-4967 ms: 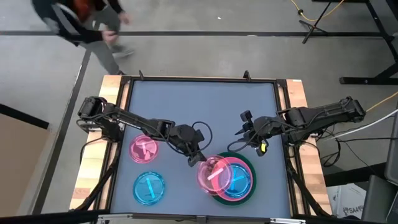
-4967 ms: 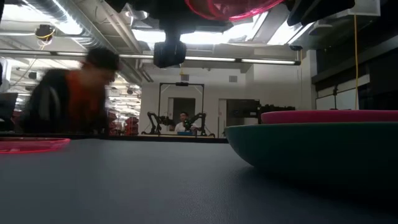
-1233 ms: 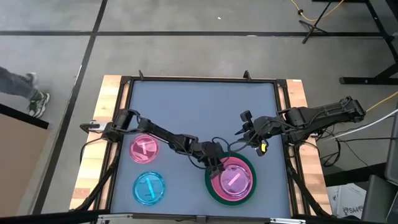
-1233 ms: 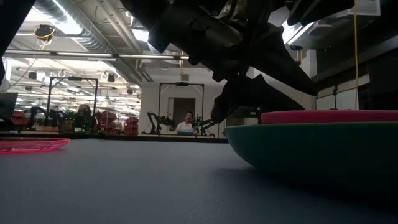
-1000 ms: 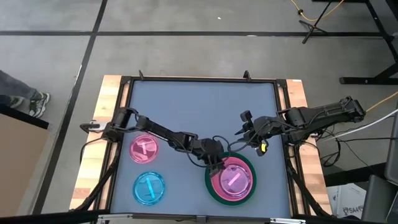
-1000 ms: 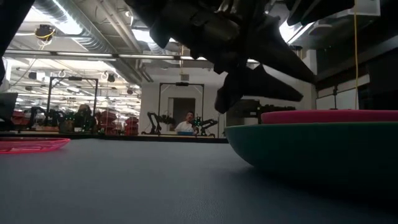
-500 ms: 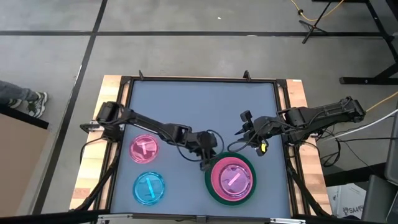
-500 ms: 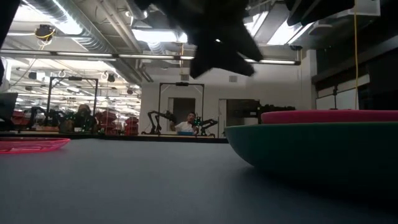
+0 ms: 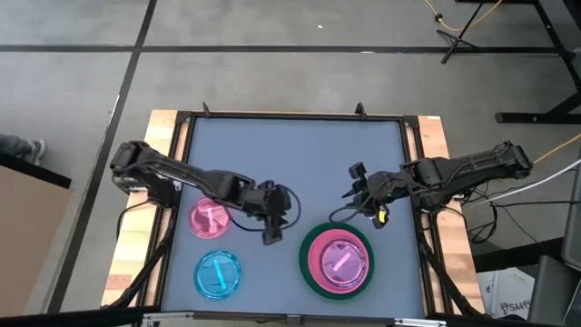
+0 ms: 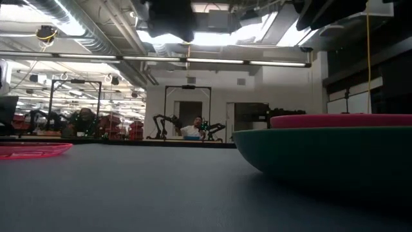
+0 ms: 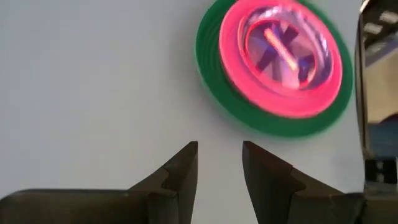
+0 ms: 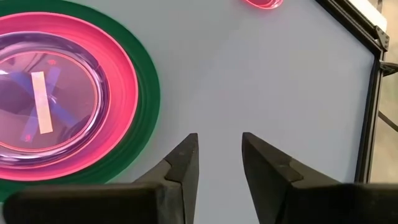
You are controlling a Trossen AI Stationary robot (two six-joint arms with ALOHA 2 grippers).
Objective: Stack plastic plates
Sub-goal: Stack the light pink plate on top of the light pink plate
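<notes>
Both tools show from above: the left tool point(image 9: 270, 234) hangs over bare desk point(image 9: 290, 154) between the small pink plate point(image 9: 211, 218) and the stack, holding nothing. The right tool point(image 9: 356, 193) waits near the desk's right side, just beyond the stack's far edge. That stack sits at the near right: a large green plate point(image 9: 307, 269) with an opaque pink plate point(image 9: 317, 255) on it and a small translucent pink plate point(image 9: 340, 260) on top. A small blue plate point(image 9: 218, 273) lies at the near left, just in front of the small pink one.

Low view: the green plate's rim point(image 10: 322, 154) fills the right, the pink plate's edge point(image 10: 341, 120) above it; the small pink plate point(image 10: 32, 150) lies flat far left.

Left wrist view: its fingers point(image 11: 186, 171) stand slightly apart, empty, the stack point(image 11: 273, 68) ahead of them.

Right wrist view: its fingers point(image 12: 183, 165) are likewise parted and empty, beside the green plate point(image 12: 148, 81).
</notes>
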